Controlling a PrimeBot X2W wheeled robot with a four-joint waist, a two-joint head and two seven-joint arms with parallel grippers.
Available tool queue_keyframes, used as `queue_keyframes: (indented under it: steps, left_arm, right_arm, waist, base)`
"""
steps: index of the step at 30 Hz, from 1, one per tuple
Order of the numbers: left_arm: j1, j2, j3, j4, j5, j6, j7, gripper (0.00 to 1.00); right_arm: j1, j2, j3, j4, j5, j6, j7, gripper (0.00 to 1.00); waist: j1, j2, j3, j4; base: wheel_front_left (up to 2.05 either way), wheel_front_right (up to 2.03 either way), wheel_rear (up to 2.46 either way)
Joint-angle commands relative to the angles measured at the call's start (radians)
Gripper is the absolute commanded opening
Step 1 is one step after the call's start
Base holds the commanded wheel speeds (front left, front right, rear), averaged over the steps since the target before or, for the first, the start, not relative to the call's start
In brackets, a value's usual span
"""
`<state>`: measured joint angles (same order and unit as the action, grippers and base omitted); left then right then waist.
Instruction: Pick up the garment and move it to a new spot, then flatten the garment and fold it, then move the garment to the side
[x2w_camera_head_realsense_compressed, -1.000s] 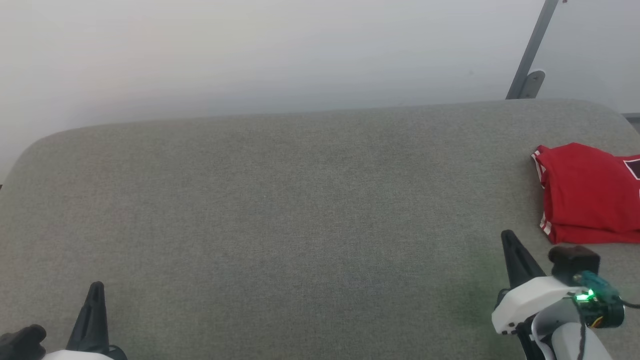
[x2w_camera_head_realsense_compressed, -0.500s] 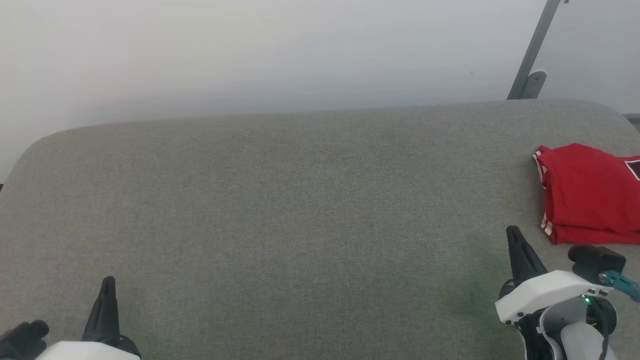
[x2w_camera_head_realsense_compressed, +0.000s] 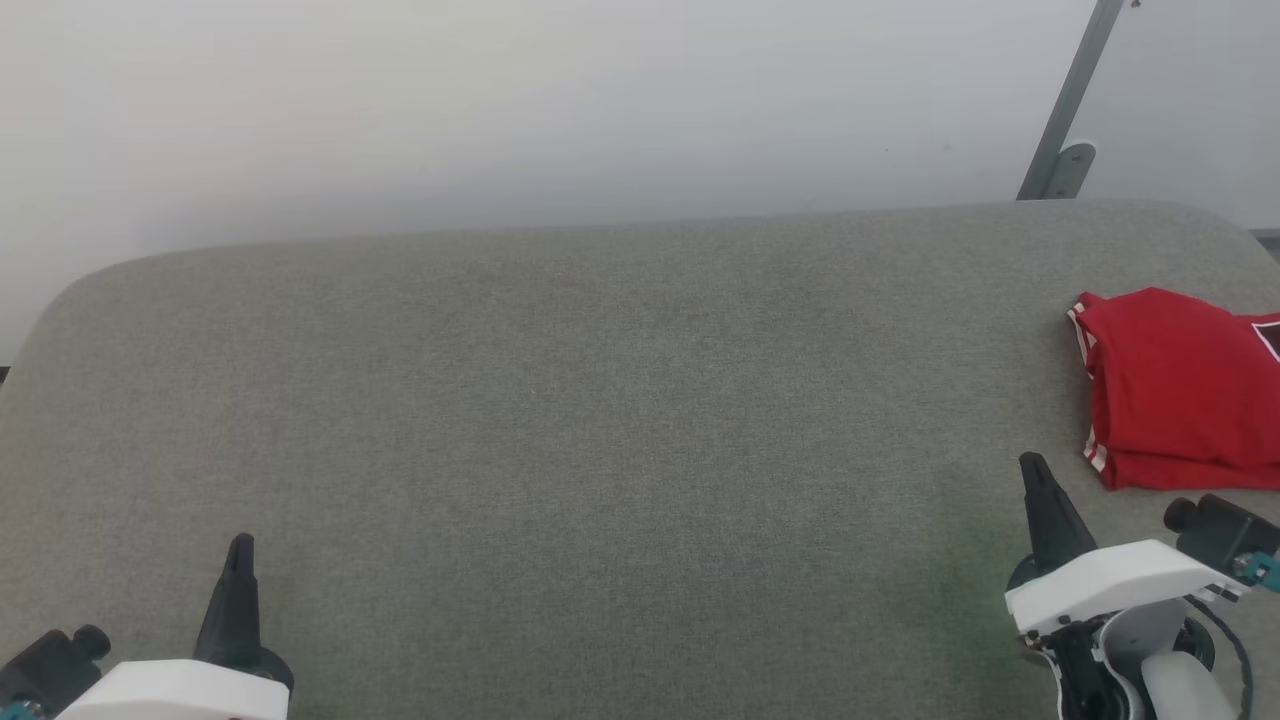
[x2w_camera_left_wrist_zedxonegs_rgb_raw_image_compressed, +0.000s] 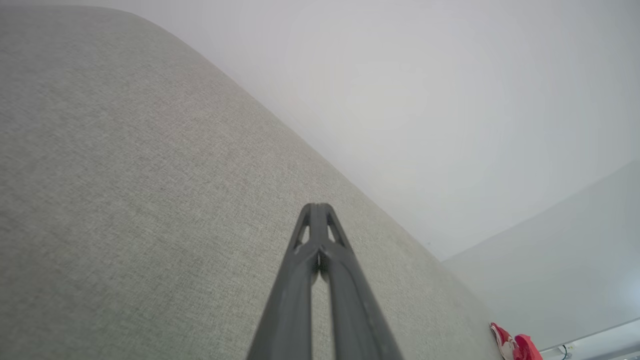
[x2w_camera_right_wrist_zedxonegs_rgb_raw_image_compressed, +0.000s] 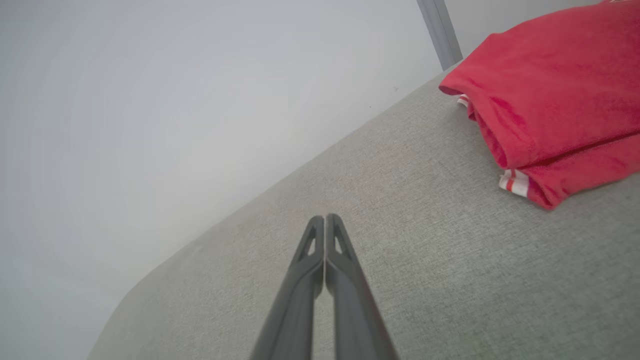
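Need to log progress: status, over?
Left gripper and right gripper shut, empty. Garment folded, lying at gray surface's right side, apart from both. Nothing in the way.

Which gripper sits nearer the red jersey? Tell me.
The right gripper, close beside the jersey; the left gripper sits far across the grey surface.

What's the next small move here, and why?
Probably just draw both arms back to rest, gripping nothing. The garment lies folded at the right side of the grey padded surface, and the right gripper and left gripper are shut, empty and apart from it, so the task looks finished.
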<state>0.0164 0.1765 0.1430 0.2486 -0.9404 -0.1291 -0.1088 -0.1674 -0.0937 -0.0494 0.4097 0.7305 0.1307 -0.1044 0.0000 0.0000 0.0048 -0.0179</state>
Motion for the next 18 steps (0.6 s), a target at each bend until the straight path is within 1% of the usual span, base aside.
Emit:
queue_keyframes:
  steps: [1,18]
  left_arm:
    - [-0.024,0.003,0.002,-0.013,-0.027,-0.001,0.007,0.00]
    - [-0.054,-0.030,-0.006,-0.012,-0.193,-0.001,0.064,0.00]
  right_arm:
    - [-0.008,0.000,-0.005,-0.023,0.035,0.000,0.008,0.00]
    - [0.009,0.012,-0.021,-0.061,0.254,0.000,0.063,0.00]
  waist:
    - [0.0000,0.0000,0.000,0.000]
    - [0.0000,0.0000,0.000,0.004]
  base:
    - [0.00,0.00,0.00]
    - [0.00,0.00,0.00]
